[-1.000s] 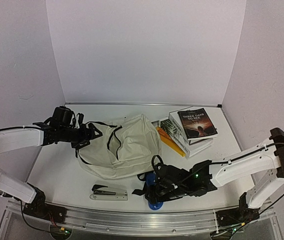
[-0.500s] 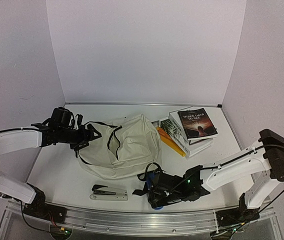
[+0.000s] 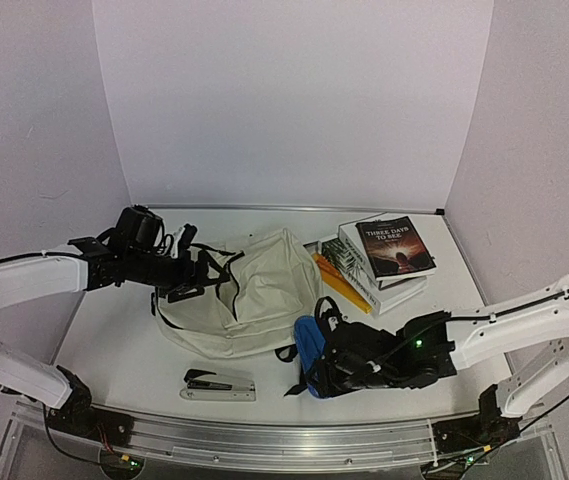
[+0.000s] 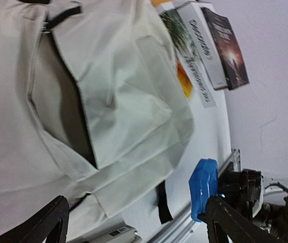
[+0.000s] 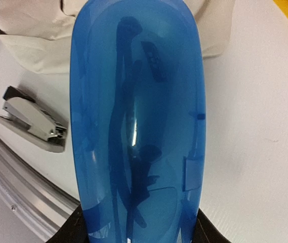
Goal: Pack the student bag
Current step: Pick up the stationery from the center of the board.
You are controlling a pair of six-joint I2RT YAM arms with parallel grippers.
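Top view and both wrist views, one instant. We see a white bench (image 3: 114,340) walled on three sides.

The student bag (image 3: 264,290), cream with black zippers and straps, lies flat near the middle of the bench, a little toward the left edge. One zipped opening gapes, and in the left wrist view we see shadowed beige-grey fabric inside it.

A stack of books (image 3: 384,255) rests toward the far right corner, well apart from the bag's opening. We read "Three Days to See" on the dark cover of the top book. An orange-yellow flat item (image 3: 340,283) juts from under the stack on the side facing the bag.

The left gripper (image 3: 186,275) reaches in from the left edge and sits at the bag's left side, over the black straps. In its own view we see its fingers (image 4: 50,223) spread wide, with nothing clamped between them.

The right gripper (image 3: 316,362) is near the front edge, right of the middle, just in front of the bag's near right corner. It is closed on one end of a blue translucent case (image 5: 136,116), whose free end points toward the bag. We cannot tell whether the case touches the bench.

A black and silver stapler (image 3: 219,385) lies near the front edge, left of the case and in front of the bag, touching neither.
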